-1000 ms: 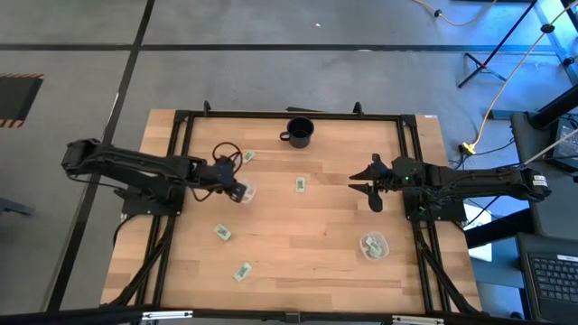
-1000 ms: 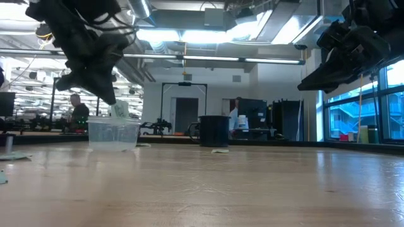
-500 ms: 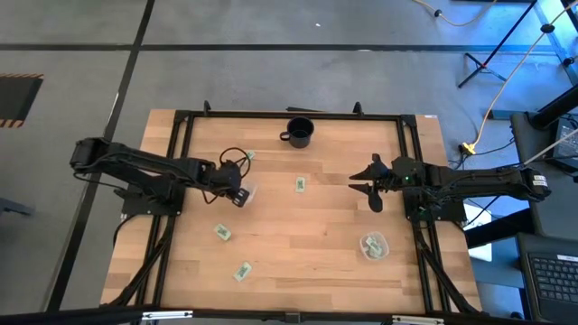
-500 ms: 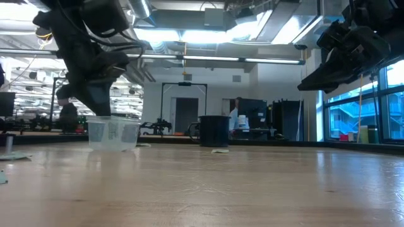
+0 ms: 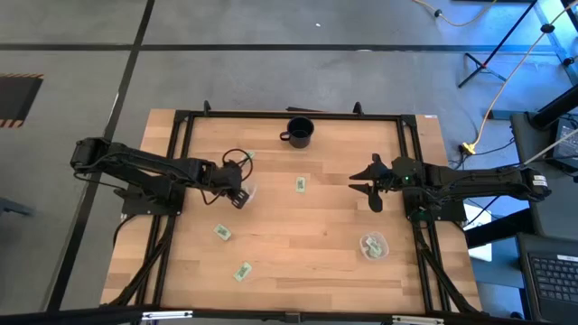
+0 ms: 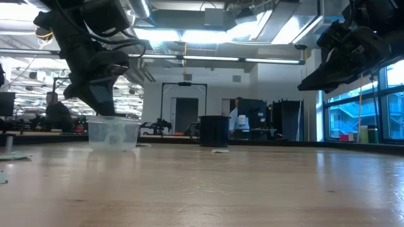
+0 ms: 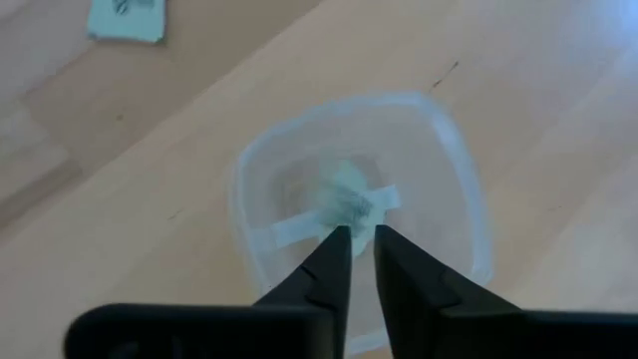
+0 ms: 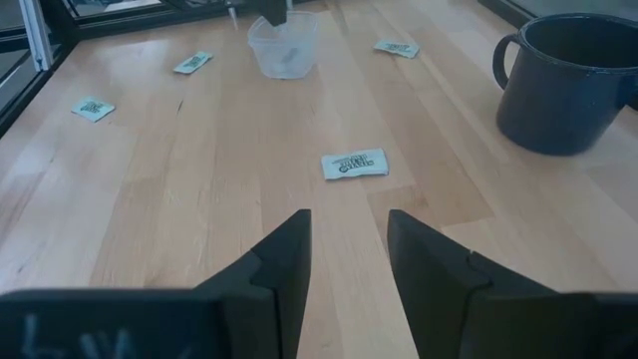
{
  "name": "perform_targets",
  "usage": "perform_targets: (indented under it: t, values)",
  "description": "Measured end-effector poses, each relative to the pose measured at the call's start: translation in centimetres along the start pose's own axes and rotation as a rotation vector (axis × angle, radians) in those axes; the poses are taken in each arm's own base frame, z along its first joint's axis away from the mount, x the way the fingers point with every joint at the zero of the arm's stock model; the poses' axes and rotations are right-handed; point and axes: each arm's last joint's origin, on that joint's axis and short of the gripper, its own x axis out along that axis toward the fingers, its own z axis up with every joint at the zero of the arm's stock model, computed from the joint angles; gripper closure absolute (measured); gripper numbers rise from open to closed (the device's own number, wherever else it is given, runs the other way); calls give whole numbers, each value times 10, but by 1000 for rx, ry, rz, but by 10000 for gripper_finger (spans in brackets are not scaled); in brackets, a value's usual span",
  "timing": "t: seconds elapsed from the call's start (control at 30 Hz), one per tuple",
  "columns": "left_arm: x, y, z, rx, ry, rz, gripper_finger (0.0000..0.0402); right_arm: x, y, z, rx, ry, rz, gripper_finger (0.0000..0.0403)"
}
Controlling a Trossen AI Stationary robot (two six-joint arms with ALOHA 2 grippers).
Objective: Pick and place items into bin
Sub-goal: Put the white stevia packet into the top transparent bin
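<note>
Clear plastic bin (image 7: 359,199) sits directly below my left pincer (image 7: 361,234), fingers narrowly parted over a packet (image 7: 344,194) lying inside it; my right pincer (image 8: 347,224) waits half-open, empty, far right of bench (image 5: 298,226).

A dark mug on a pale wooden table — lab room behind.

The mug (image 5: 299,133) stands upright near the table's (image 5: 307,244) far edge, handle out to one side. A black metal frame (image 5: 289,115) edges the tabletop. Beyond it, grey floor — a yellow cable (image 5: 492,106) trails there. A seated person (image 6: 58,116) shows in the background.
</note>
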Motion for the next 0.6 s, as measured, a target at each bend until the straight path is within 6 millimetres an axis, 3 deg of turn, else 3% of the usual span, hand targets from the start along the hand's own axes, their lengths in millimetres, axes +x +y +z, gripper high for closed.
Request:
perform_targets:
  t: [0.23, 0.43, 0.6]
  values:
    - [-8, -6, 8, 66, -108, -80, 306, 0, 0, 0, 0, 1, 0, 265]
    - [-39, -2, 13, 102, -209, -203, 286, 0, 0, -1, 0, 5, -1, 265]
    - [-66, -1, 7, 252, -227, -379, 288, 0, 0, -2, 0, 17, -2, 265]
